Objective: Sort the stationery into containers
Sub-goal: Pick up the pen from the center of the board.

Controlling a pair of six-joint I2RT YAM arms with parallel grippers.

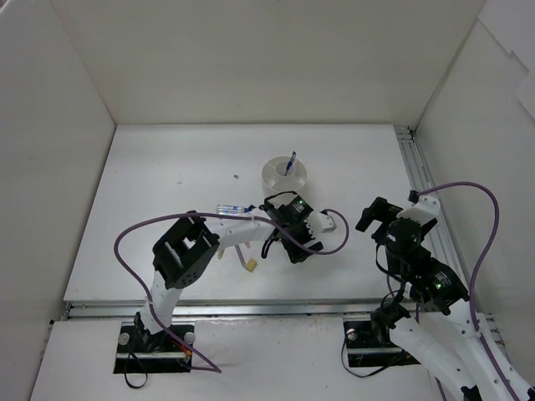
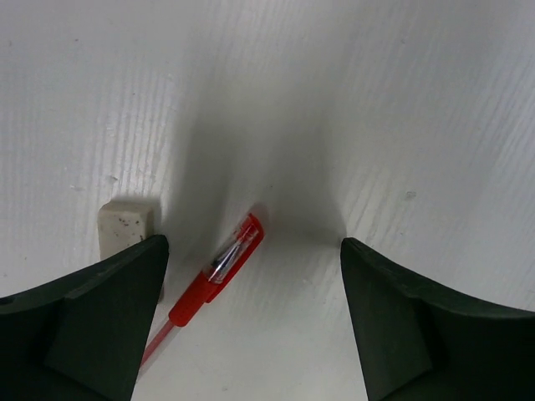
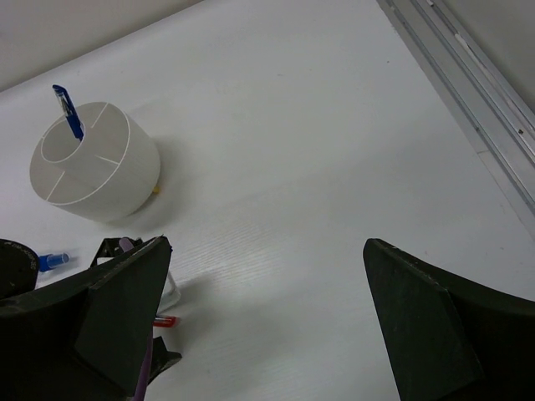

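A red pen (image 2: 216,271) lies on the table between the wide-open fingers of my left gripper (image 2: 253,244), nearer the left finger and touching neither. A beige eraser (image 2: 125,227) lies just beyond the left fingertip. In the top view my left gripper (image 1: 299,249) hangs low over the table in front of the white divided tub (image 1: 284,177), which holds a blue pen (image 1: 290,163). My right gripper (image 3: 267,244) is open and empty above bare table; in the top view it (image 1: 373,215) is to the right. The tub (image 3: 94,163) and the blue pen (image 3: 68,113) also show in the right wrist view.
A clear blue-capped tube (image 1: 234,208) lies left of the left gripper, partly under the left arm. A small yellowish piece (image 1: 249,266) lies near the table's front edge. A metal rail (image 1: 418,180) runs along the right side. White walls enclose the table.
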